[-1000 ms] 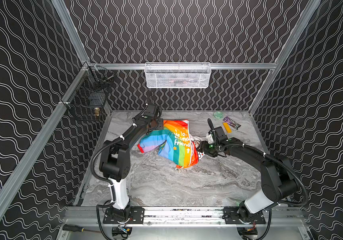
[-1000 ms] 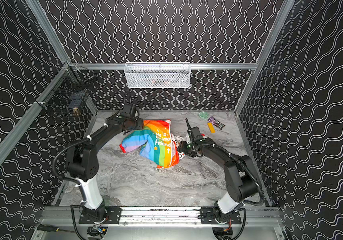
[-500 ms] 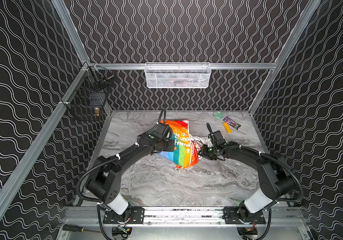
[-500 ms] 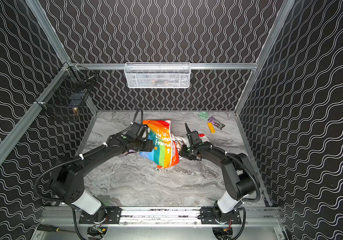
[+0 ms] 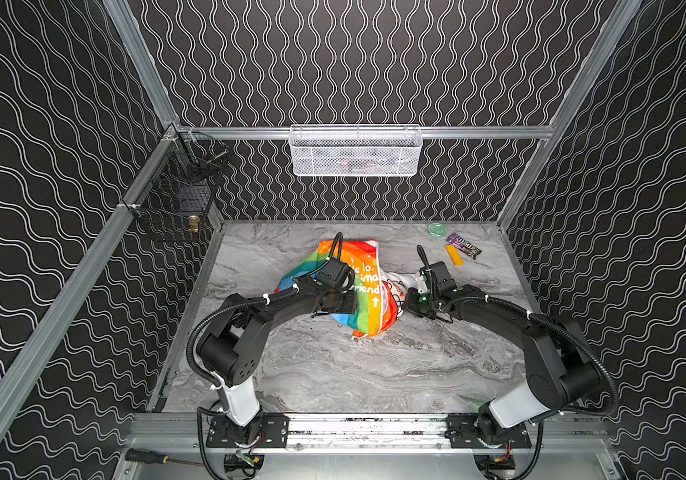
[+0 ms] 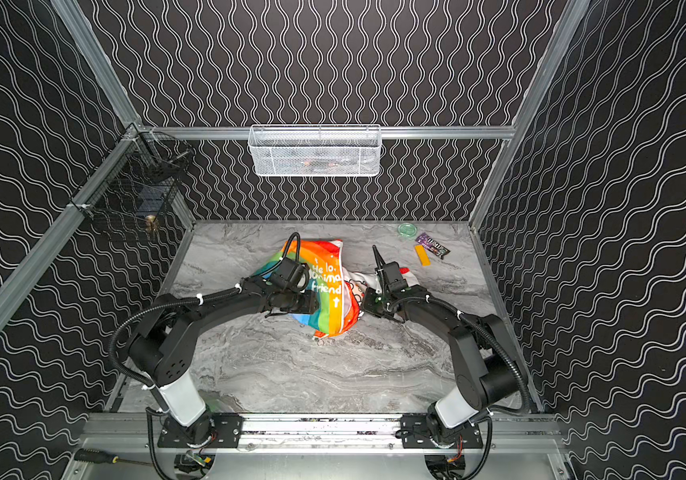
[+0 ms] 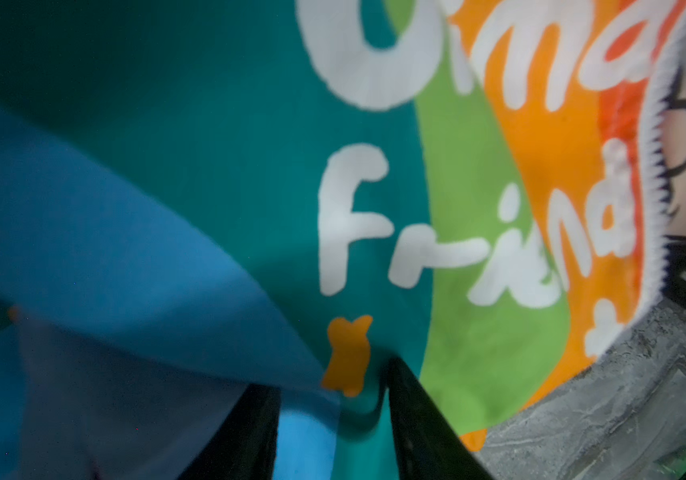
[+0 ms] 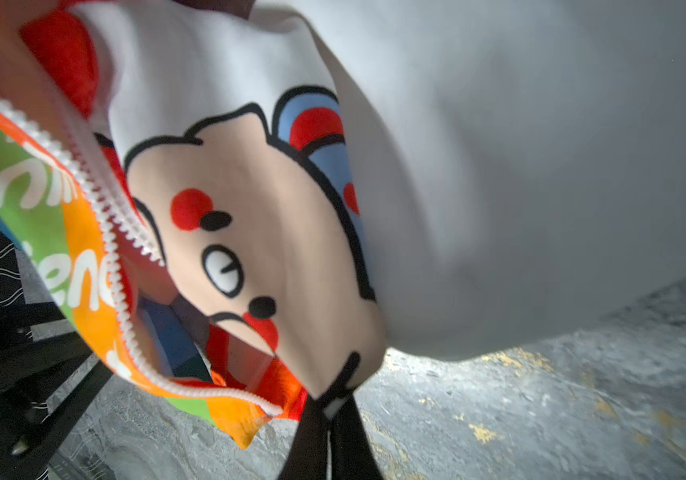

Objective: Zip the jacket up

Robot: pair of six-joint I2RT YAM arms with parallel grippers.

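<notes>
finding: task barely begun. the jacket [image 5: 368, 291] lies crumpled on the table [image 5: 333, 374], just toward 12 o'clock from centre, with its front open. in the right wrist view the zipper [image 8: 112, 266] shows two white tooth rows running apart, not meshed. the white front, with its cartoon face, is exposed beside the striped one. no slider can be made out in any view. left to do, in my judgement: spread the fronts, bring the two hem ends together, seat the pin in the slider, then draw it up to the collar.

positions, left to right, in both top views: the left gripper [image 7: 324, 376] sits on the jacket's 9 o'clock side, over the blue-green part. its jaws stand either side of a teal fold with cloth bunched between them; whether the pinch is firm cannot be told. the striped front with white lettering lies in the middle, its orange-red edge and teeth toward 3 o'clock. the right gripper [image 8: 330, 409] is at the jacket's 3 o'clock edge, clenched on the edge of the white front, just beside the end of the orange-side tooth row. both grippers touch the jacket.
</notes>
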